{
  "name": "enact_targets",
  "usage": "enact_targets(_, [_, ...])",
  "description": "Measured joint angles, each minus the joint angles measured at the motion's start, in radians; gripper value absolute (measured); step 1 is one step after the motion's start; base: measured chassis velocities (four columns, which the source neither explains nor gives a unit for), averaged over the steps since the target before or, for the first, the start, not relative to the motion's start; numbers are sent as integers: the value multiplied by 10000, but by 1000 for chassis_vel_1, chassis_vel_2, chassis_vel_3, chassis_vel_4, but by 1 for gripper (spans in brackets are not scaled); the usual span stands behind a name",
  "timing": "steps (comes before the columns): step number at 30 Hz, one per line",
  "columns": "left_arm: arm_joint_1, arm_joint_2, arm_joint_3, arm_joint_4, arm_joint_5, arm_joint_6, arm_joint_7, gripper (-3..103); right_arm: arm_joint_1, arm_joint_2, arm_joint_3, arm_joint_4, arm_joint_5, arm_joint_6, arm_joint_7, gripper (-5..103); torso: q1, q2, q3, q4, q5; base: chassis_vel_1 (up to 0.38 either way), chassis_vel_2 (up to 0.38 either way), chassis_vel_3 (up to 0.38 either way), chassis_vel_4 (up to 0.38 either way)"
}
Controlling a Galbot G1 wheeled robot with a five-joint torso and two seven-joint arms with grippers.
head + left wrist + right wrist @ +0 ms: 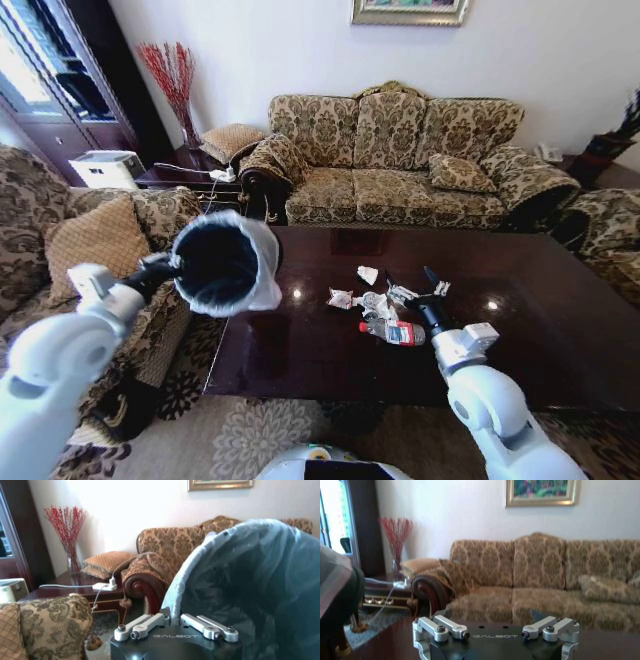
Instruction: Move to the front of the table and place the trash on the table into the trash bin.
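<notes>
Head view: the left gripper is clamped on the rim of the bin, held tilted in the air with its mouth toward the camera, by the table's left edge. The right gripper hovers low over the trash, fingers spread wide apart. The bottle lies on its side just near-left of those fingers, long axis running left to right; the paper scraps lie scattered just left and beyond. The right arm is clearly nearer the trash, and the bin waits well to its left — the carry will run leftward.

Left wrist view: the fingers are drawn together at the bagged rim of the bin, pinching it.

Right wrist view: the fingers stand parted, empty. The glossy dark tabletop reflects light — slick under the bottle, I judge. A sofa stands beyond.
</notes>
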Motion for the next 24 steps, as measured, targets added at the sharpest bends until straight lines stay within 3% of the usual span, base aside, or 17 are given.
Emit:
enact_targets(4, [11,188,70,187,40,26,-46,0,822,585,-832,-1618,-424,148,-404,100,5,-1,3,3,-6,0,0,0,0])
enact_targets(12, [8,299,348,519,104,45,-40,0,2468,1036,-1983,-3473,-511,435,-760,100,2,0,2,6,-7,0,0,0,0])
enact_targets(18, [174,394,454,621,122,90,-23,0,4259,2047,-3517,-6421,-648,529,-786,100,3,-1,3,2,-3,0,0,0,0])
enact_targets(22, [197,447,447,689,106,97,-24,0,4874,2766,-3847,-7585,-814,650,-713,100,3,-2,3,5,-4,0,0,0,0])
enact_targets(24, [194,488,460,757,106,99,-43,0,5118,3141,-3854,-8021,-1172,361,-408,100,4,-2,2,6,-5,0,0,0,0])
